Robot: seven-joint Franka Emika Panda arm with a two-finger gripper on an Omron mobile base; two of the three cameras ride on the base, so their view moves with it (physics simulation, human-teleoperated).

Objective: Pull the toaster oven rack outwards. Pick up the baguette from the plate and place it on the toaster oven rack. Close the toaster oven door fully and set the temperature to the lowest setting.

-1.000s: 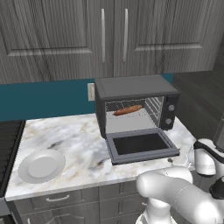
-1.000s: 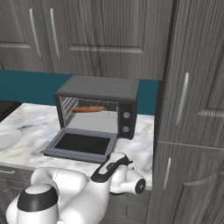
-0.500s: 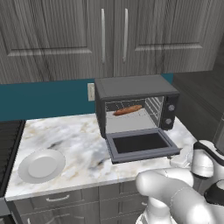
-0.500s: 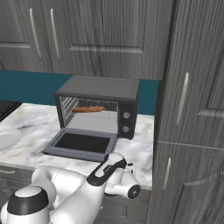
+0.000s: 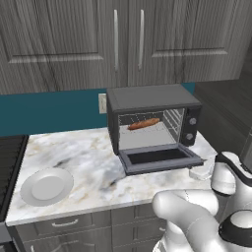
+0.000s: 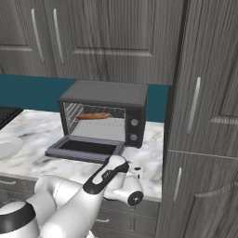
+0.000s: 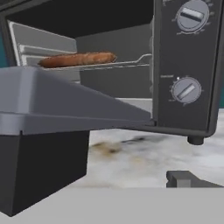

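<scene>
The dark grey toaster oven stands on the marble counter with the toaster oven door open, tilted up a little from flat. Inside, the baguette lies on the toaster oven rack. To the left sits the white plate, bare. My gripper hangs low by the door's right front corner, pressing up against the door's underside. The hand view looks from counter height past the door's edge at the baguette on the rack. One fingertip shows far off centre, so my gripper reads as open and empty.
Two round knobs sit down the oven's right front. A tall cabinet rises just right of the oven. Wall cupboards hang above. A dark stovetop borders the counter's left end.
My hand has moved left and up towards the right front corner of the open door. The door has tilted up a little from flat; the baguette and plate have not moved.
</scene>
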